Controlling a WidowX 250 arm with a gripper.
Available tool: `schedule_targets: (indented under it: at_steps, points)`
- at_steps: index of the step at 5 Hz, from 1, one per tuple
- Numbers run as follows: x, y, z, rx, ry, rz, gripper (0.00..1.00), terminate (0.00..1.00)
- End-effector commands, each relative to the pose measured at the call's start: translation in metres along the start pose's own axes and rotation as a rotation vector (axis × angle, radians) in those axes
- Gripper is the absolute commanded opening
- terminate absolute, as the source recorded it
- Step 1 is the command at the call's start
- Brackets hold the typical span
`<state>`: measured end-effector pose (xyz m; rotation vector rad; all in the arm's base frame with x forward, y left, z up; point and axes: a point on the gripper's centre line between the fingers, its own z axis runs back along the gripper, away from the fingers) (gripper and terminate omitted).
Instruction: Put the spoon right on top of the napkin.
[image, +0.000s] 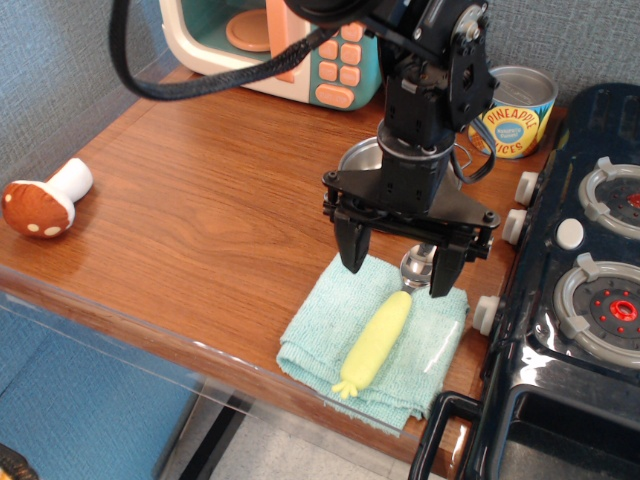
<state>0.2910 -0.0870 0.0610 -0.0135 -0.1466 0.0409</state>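
Spoon (378, 336): laid on the napkin (312, 335), long axis diagonal; handle end pointed toward the front edge of the tabletop (200, 210), silver bowl toward the back-right.
Napkin: spread near the front-right corner, its front fold close to the front edge.
Pincer (399, 269): spread wide, nothing held; raised above the spoon's bowl end, one finger seen to each side, no contact seen.
Pot (362, 162): just behind the napkin, largely hidden by the arm.
Open room: bare wood seen left of the napkin; mushroom (42, 200) near the left edge; stove (580, 300) close along the right.
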Motion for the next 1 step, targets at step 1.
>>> schedule_targets:
  at_steps: [1]
  points:
    - [-0.0041,0.0047,0.0104,-0.016,-0.046,0.009,1.00,1.00]
